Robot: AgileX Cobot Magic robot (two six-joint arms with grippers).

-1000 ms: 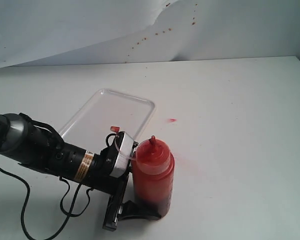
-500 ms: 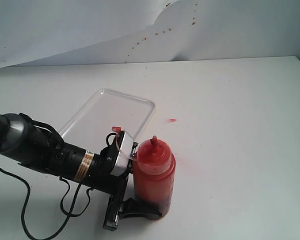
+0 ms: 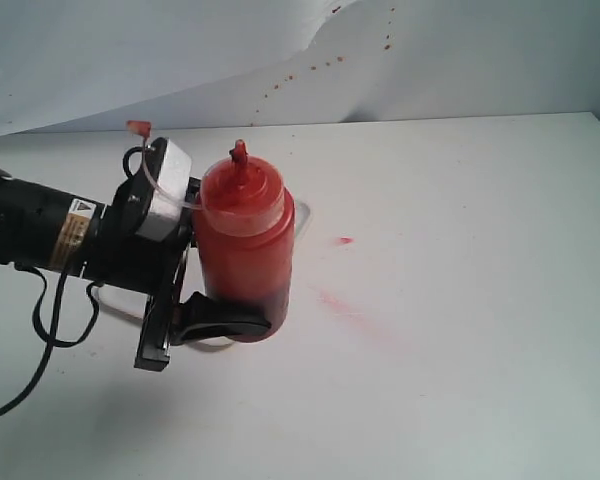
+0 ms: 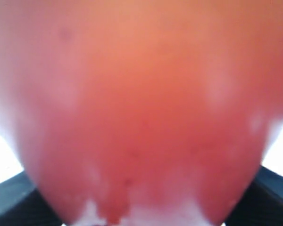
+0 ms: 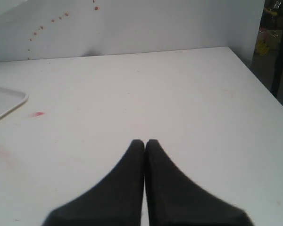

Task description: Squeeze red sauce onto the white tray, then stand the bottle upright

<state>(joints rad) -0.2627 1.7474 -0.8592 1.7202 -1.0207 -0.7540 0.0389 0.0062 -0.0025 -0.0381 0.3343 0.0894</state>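
My left gripper point(image 3: 238, 318) is shut on the bottle point(image 3: 242, 235) and holds it upright in the air, nozzle up, its tethered cap point(image 3: 138, 128) hanging off to the left. In the left wrist view the bottle point(image 4: 141, 103) fills the picture, with dark fingers point(image 4: 9, 205) at its sides. The white tray point(image 3: 302, 220) lies behind and under the bottle; only a sliver of rim shows. One corner of the tray point(image 5: 4, 101) appears in the right wrist view. A small spot of red sauce is visible on the table. My right gripper point(image 5: 145, 143) is shut and empty above bare table.
A faint pink smear point(image 3: 340, 305) and a small pink spot point(image 3: 345, 241) mark the white table to the right of the bottle. Brownish-red specks point(image 3: 310, 68) dot the white backdrop. The table's right edge point(image 5: 254, 75) shows in the right wrist view.
The left gripper has lifted the bottle off the table and carried it up and to the left, over the tray. The right gripper has not visibly moved.
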